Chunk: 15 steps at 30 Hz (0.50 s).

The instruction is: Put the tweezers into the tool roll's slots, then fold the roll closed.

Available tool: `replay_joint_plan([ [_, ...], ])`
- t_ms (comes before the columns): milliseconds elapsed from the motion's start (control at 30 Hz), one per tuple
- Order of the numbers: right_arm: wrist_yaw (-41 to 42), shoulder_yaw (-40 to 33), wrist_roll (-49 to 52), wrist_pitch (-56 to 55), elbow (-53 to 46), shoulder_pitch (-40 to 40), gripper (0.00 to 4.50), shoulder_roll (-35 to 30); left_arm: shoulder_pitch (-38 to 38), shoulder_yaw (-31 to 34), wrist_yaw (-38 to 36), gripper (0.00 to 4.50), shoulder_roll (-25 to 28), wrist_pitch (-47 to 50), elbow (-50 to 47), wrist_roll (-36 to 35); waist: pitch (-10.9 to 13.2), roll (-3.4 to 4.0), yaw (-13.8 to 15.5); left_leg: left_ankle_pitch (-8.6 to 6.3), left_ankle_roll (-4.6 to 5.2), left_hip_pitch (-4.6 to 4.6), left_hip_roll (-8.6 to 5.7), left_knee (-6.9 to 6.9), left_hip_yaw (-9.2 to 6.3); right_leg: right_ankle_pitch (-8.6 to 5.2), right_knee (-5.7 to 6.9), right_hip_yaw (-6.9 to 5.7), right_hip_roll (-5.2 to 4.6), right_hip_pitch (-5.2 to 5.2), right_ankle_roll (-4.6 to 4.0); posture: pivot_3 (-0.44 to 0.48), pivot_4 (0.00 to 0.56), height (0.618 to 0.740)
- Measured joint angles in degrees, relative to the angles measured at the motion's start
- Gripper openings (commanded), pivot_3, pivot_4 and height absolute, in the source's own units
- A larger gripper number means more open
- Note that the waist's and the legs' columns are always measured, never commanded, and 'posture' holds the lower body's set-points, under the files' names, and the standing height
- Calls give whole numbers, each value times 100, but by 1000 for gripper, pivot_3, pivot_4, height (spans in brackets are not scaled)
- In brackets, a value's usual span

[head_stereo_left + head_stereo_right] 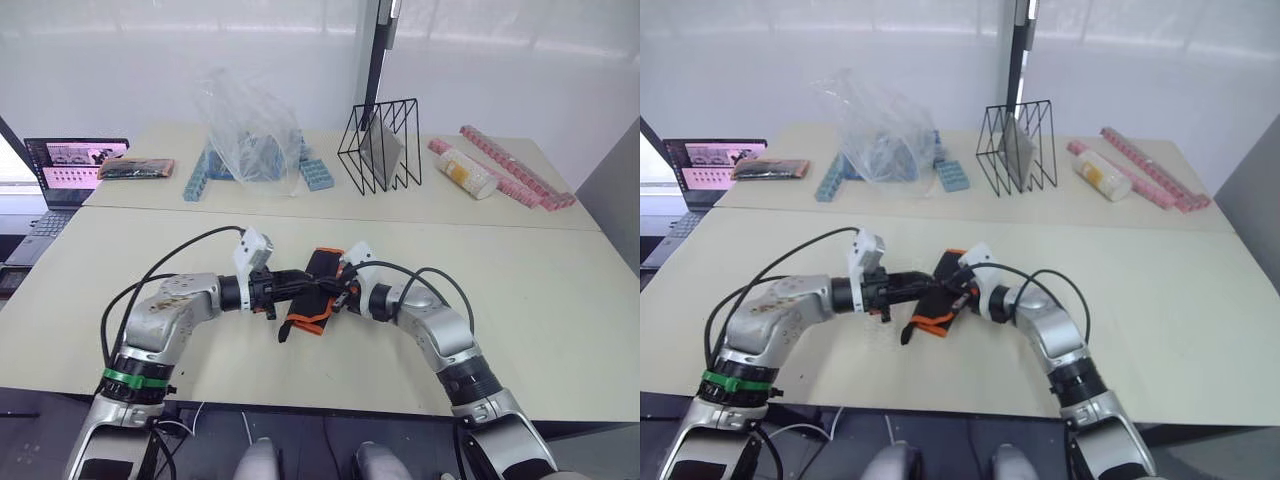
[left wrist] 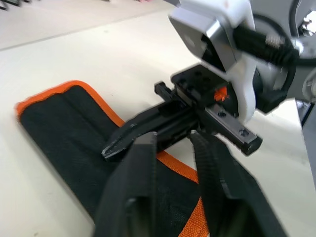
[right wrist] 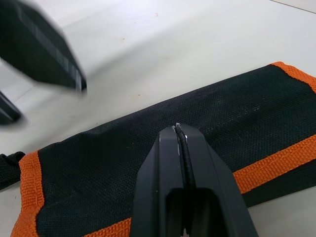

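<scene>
Tool roll [image 1: 318,292] lies folded on the table [image 1: 520,290] btwn both arms — right gripper [image 3: 180,129] pinched tight on the roll's thin fabric edge, left gripper [image 2: 173,140] parted over it, empty — prob to flatten the fold; tweezers presumably inside.

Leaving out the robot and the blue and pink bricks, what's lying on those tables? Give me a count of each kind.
Roll: 1
Laptop: 1
Clear bag: 1
Wire rack: 1
Dark packet: 1
Pale cylinder: 1
Total: 6
</scene>
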Motion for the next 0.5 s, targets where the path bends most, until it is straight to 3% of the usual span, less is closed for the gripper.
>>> replay_joint_plan([
  [200,-4,-28,-24,-45,-138,77,0,-13,22,-620,-152,74,-48,-1016,800,876,0,0,7,0,1,-3,0,0,-1,0,-1,0,0,-1,0,0,150,689],
  [433,-117,-47,-40,-128,-175,156,0,2,16,-718,-168,74,-131,-1398,923,1137,-2,2,31,1,2,2,-1,1,0,0,-4,0,-1,6,1,0,150,689],
  [500,-139,-45,-38,-114,-173,161,0,43,67,-703,-170,74,-121,-1402,887,1157,-7,-1,47,-1,-1,31,40,3,72,3,6,32,2,-65,-8,0,150,689],
])
